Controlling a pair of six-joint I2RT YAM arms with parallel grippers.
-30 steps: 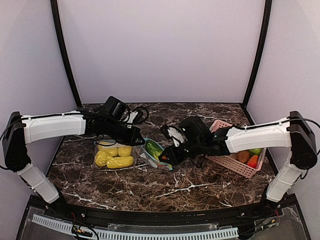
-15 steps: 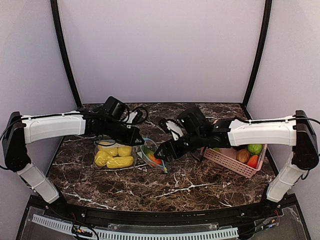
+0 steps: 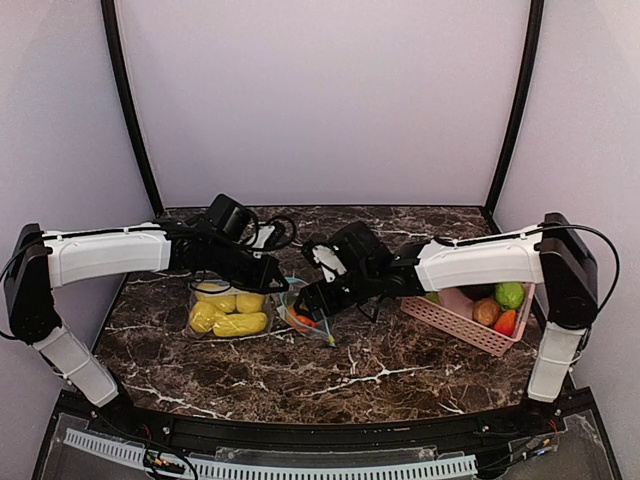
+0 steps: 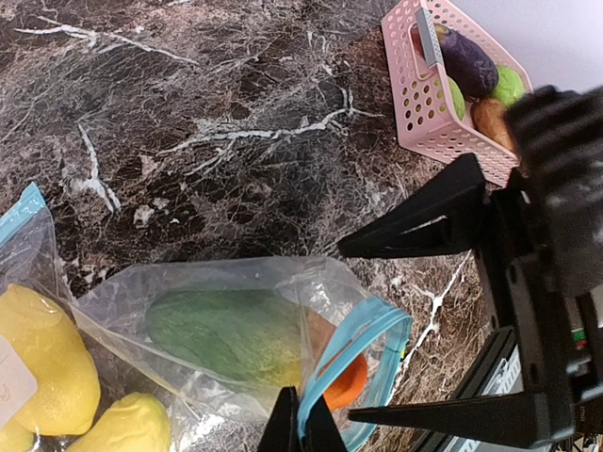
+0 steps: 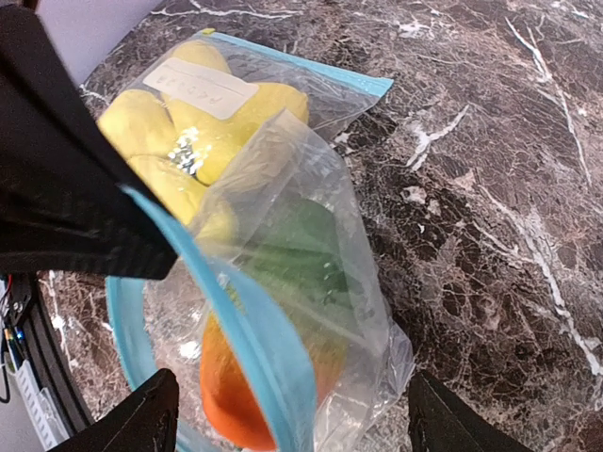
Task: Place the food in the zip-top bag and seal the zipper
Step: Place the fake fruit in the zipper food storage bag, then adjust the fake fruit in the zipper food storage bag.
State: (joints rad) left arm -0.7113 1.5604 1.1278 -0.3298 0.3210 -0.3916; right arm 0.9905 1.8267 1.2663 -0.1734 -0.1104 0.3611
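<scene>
- pinching the zip-top bag (image 4: 388,325) rim, left gripper (image 4: 301,428) aims its mouth right
- right gripper (image 3: 308,300) gapes around the rim there; remaining food (image 3: 487,312) lies right of it, in the basket (image 3: 450,322)

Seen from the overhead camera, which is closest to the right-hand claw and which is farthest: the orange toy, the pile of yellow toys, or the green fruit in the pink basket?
1. orange toy: right beside the right gripper, inside the open zip-top bag.
2. yellow toys: farther off, on the left side.
3. green fruit: far right, in the pink basket.
</scene>
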